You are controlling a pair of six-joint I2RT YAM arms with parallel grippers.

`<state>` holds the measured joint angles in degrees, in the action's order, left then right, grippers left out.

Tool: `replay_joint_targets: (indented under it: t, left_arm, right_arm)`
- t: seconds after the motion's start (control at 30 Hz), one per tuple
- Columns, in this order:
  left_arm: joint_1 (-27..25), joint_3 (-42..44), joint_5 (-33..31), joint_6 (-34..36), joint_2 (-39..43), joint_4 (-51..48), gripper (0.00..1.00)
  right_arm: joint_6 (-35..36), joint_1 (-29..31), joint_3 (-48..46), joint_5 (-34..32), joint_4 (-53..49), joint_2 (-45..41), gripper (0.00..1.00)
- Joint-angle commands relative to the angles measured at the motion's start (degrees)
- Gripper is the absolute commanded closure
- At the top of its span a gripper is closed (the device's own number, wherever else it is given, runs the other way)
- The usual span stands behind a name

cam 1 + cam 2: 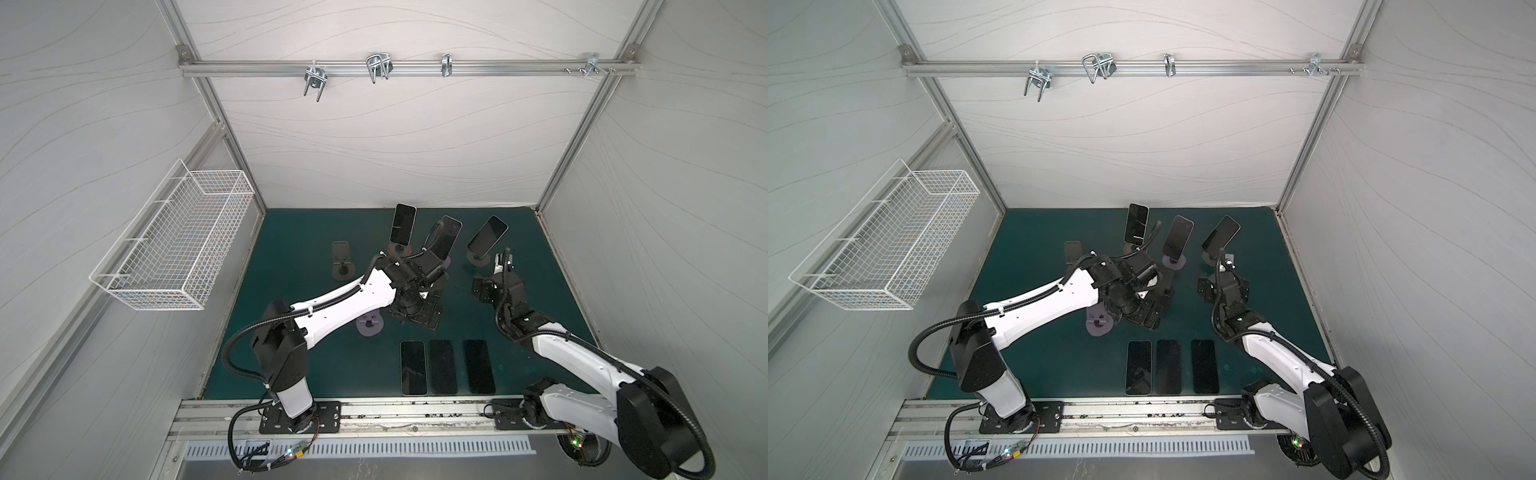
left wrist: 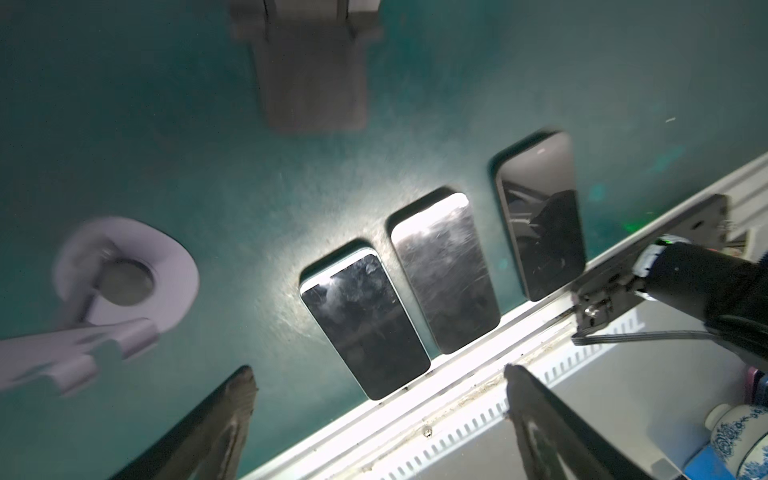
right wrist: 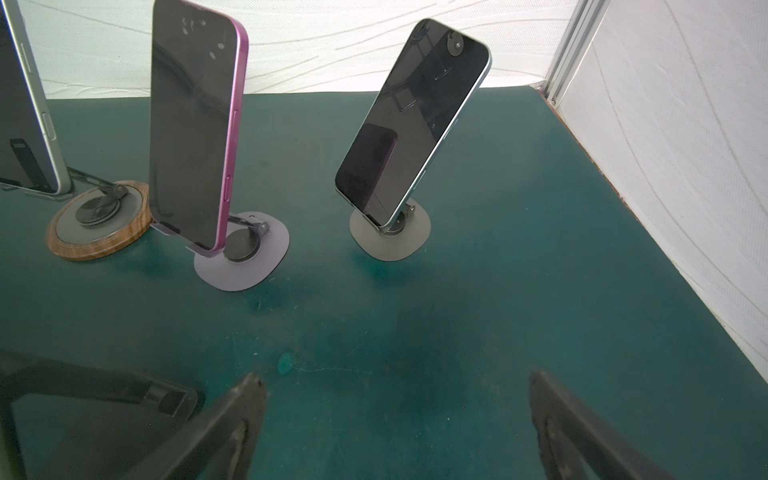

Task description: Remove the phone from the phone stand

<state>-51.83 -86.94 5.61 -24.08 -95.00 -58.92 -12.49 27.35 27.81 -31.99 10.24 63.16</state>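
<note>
Near rightmost phone, my right pincer gaped wide, empty; left pincer likewise. Feared off-centre grab dragging light stand along, tipping it.

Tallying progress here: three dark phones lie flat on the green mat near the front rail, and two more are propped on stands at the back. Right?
Not two: three are propped at the back, as both top views show: the grey-edged phone, the pink-edged phone and the blue-edged phone. The three dark flat phones near the front rail are as you say.
</note>
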Motion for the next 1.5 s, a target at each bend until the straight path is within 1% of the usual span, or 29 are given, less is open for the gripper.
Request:
replay_joint_targets:
  t: [0.0, 0.07, 0.2, 0.33, 0.47, 0.53, 0.6, 0.67, 0.73, 0.83, 0.97, 1.0, 1.07, 1.17, 1.33, 1.47]
  left_arm:
    - [2.9, -3.3, -3.9, 6.8, 4.2, 2.8, 0.05]
    - [6.5, -2.9, -3.6, 9.8, 6.8, 4.5, 0.04]
    - [15.0, -2.1, 0.2, 16.8, 10.5, 5.6, 0.03]
    - [23.2, 2.1, 0.8, 22.0, 14.7, 9.9, 0.01]
    - [28.9, 4.2, -0.1, 27.0, 17.6, 10.9, 0.01]
    - [31.6, 5.7, 1.2, 28.9, 18.5, 11.8, 0.01]
    - [35.0, 6.7, 2.7, 29.3, 19.0, 11.6, 0.01]
    - [40.3, 9.5, 6.4, 28.6, 20.3, 13.7, 0.01]
    - [45.7, 12.5, 8.5, 27.4, 21.1, 17.1, 0.01]
    - [51.7, 16.1, 6.7, 26.8, 21.3, 21.5, 0.01]
    - [58.2, 21.1, 1.8, 24.6, 20.4, 28.6, 0.01]
    - [59.4, 21.9, 1.2, 24.2, 20.1, 29.9, 0.01]
    - [61.7, 23.5, 1.0, 24.1, 19.0, 32.0, 0.01]
    - [63.2, 25.8, -0.2, 24.8, 17.6, 34.6, 0.01]
    - [63.6, 32.1, -4.0, 26.9, 17.8, 43.7, 0.01]
    - [64.2, 35.9, -6.8, 28.1, 17.8, 49.0, 0.01]
  right_arm:
    - [-0.8, -0.3, 0.6, -0.8, 0.4, -0.8, 0.01]
    - [-1.0, -0.4, 1.0, -0.8, 0.0, -0.3, 0.01]
    - [-0.7, -0.4, 1.4, -0.3, -0.2, 0.2, 0.01]
    - [-0.5, -0.5, 1.7, 0.1, -0.2, 0.6, 0.01]
    - [-0.7, -0.6, 3.0, 0.0, -1.3, 2.2, 0.01]
    - [-0.8, -0.6, 3.5, -0.1, -1.7, 2.7, 0.01]
    - [-0.8, -0.8, 3.8, 0.3, -1.9, 3.1, 0.01]
    - [-1.6, -1.6, 4.3, 2.2, -2.4, 3.6, 0.01]
    - [-3.2, -2.6, 4.6, 4.3, -3.0, 3.8, 0.01]
    - [-5.6, -3.6, 6.4, 4.7, -5.9, 3.8, 0.01]
    - [-7.6, -5.1, 12.7, 6.6, -12.4, 5.6, 0.01]
    - [-8.6, -5.6, 14.5, 6.8, -14.1, 6.4, 0.01]
    - [-13.0, -7.5, 19.3, 6.8, -20.5, 8.5, 0.01]
    - [-18.4, -10.2, 26.8, 7.5, -29.0, 12.3, 0.01]
    - [-20.3, -11.0, 38.4, 6.8, -38.3, 18.0, 0.01]
    - [-24.2, -11.1, 47.5, 4.4, -46.7, 22.5, 0.01]
